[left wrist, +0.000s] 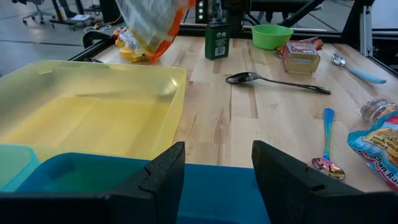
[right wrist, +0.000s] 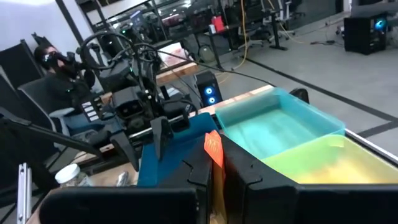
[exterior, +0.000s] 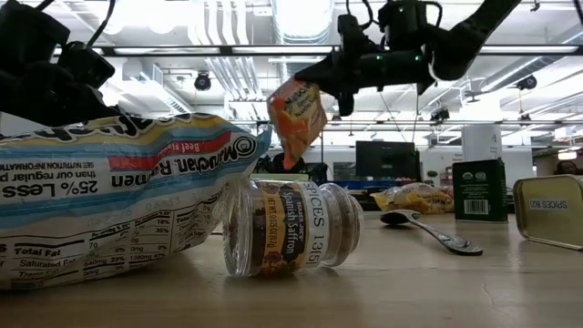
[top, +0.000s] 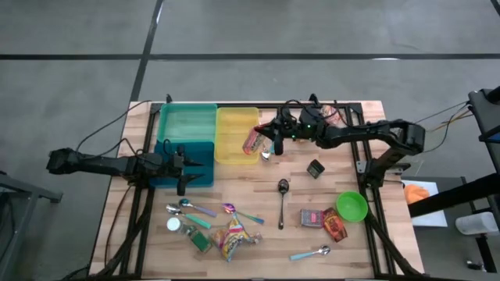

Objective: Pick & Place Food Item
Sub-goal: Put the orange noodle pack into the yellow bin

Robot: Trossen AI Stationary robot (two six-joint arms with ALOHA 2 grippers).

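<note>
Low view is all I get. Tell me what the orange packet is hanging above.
Observer: The orange packet, pinched by the right gripper, hangs above the yellow bin, at the side nearer the right arm.
Operator: Say whether that bin holds anything.
Observer: In the left wrist view, no item shows inside it.
Operator: Report the left gripper.
Observer: The left gripper hovers open above the blue bin, holding nothing.
</note>
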